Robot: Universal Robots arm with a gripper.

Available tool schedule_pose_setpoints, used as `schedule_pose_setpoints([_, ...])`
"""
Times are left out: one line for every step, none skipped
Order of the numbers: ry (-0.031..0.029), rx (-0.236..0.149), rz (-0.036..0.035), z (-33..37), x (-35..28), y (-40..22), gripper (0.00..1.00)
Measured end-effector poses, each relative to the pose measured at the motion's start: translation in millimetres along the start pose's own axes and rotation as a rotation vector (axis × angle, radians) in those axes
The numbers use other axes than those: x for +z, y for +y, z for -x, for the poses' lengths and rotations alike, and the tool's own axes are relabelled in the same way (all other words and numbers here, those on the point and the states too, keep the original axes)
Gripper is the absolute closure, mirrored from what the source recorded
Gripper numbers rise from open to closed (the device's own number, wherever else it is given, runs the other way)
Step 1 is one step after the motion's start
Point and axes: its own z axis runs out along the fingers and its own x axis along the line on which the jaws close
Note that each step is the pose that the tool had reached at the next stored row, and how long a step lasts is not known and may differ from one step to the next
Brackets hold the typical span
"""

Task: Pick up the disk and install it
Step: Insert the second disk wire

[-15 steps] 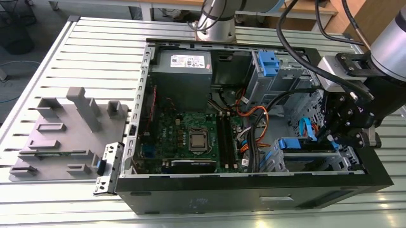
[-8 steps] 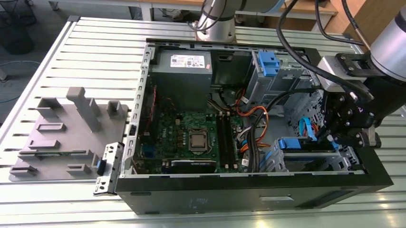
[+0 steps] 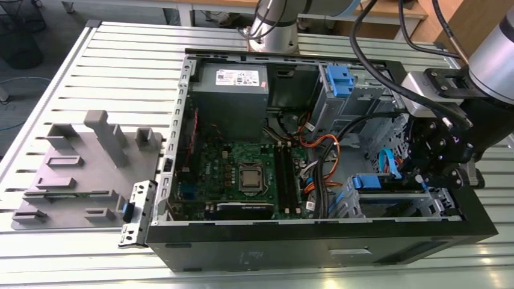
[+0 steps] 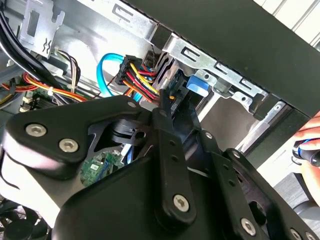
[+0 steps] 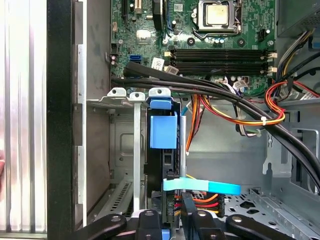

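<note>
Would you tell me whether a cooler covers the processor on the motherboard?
No, the processor sits bare in its socket on the motherboard, its metal lid showing.

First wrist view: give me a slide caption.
Gripper at the blue-framed disk standing on edge in the drive bay of an open computer case, motherboard beyond.

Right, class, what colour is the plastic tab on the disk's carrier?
Blue; the carrier tab shows best in the first wrist view.
</note>
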Motion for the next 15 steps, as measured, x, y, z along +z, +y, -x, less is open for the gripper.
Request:
schedule_pose_setpoints([0.0001,0.0,0.0,0.0,0.0,0.0,0.7])
schedule_pose_setpoints([0.0,0.0,0.0,0.0,0.0,0.0,0.7])
schedule_pose_setpoints([0.0,0.0,0.0,0.0,-0.4,0.0,0.7])
schedule_pose_setpoints([0.0001,0.0,0.0,0.0,-1.2,0.0,0.7])
schedule_pose_setpoints([-0.0001,0.0,0.0,0.0,-2.1,0.0,0.7])
schedule_pose_setpoints([-0.0001,0.0,0.0,0.0,-3.4,0.0,0.7])
schedule_pose_setpoints([-0.0001,0.0,0.0,-0.1,-4.8,-0.1,0.7])
schedule_pose_setpoints([-0.0001,0.0,0.0,-0.1,-6.4,0.0,0.7])
schedule_pose_setpoints([-0.0001,0.0,0.0,-0.1,-8.1,-0.1,0.7])
schedule_pose_setpoints([-0.0001,0.0,0.0,-0.1,-9.9,-0.1,0.7])
schedule_pose_setpoints([-0.0001,0.0,0.0,-0.2,-11.9,-0.1,0.7])
schedule_pose_setpoints([0.0,0.0,0.0,-0.2,-14.1,-0.1,0.7])
schedule_pose_setpoints([0.0,0.0,0.0,-0.3,-16.3,-0.2,0.7])
schedule_pose_setpoints([-0.0001,0.0,0.0,-0.3,-18.3,-0.2,0.7])
schedule_pose_setpoints([-0.0001,0.0,0.0,-0.3,-20.2,-0.2,0.7])
